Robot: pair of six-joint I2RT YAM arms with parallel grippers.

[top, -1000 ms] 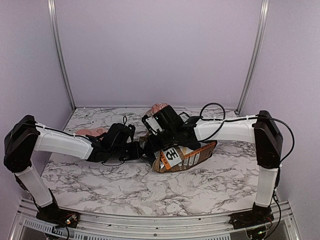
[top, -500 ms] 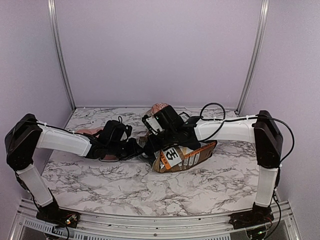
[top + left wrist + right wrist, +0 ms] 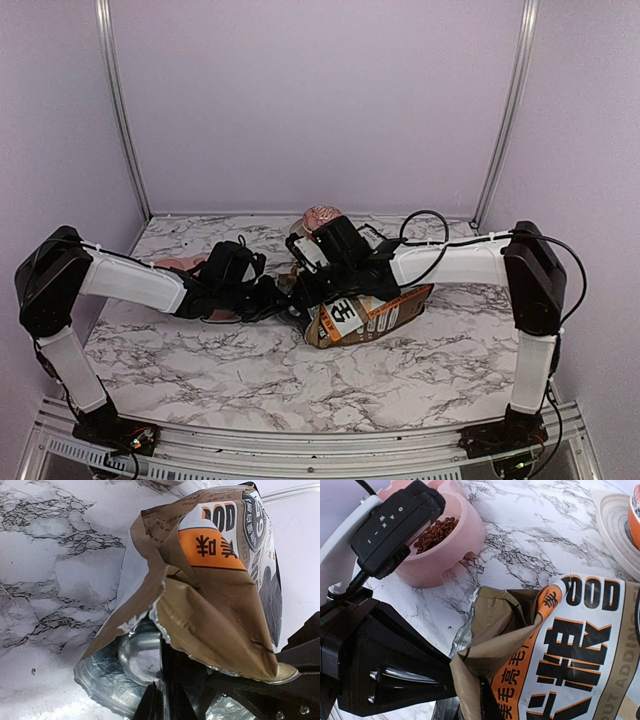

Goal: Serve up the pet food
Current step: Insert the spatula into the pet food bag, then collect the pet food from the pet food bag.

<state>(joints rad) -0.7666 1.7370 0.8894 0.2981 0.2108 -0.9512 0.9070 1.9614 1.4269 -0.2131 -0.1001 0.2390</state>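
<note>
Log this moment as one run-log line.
left gripper: holds scoop inside bag mouth | right gripper: shut on bag edge | pet food: in pink bowl

At the table's middle, the left gripper and right gripper meet at the mouth of a lying paper bag.

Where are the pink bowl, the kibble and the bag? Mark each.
pink bowl (image 3: 436,563): right wrist view, outer wall.
kibble (image 3: 436,531): right wrist view, middle of heap.
bag (image 3: 580,640): right wrist view, printed front.
</note>
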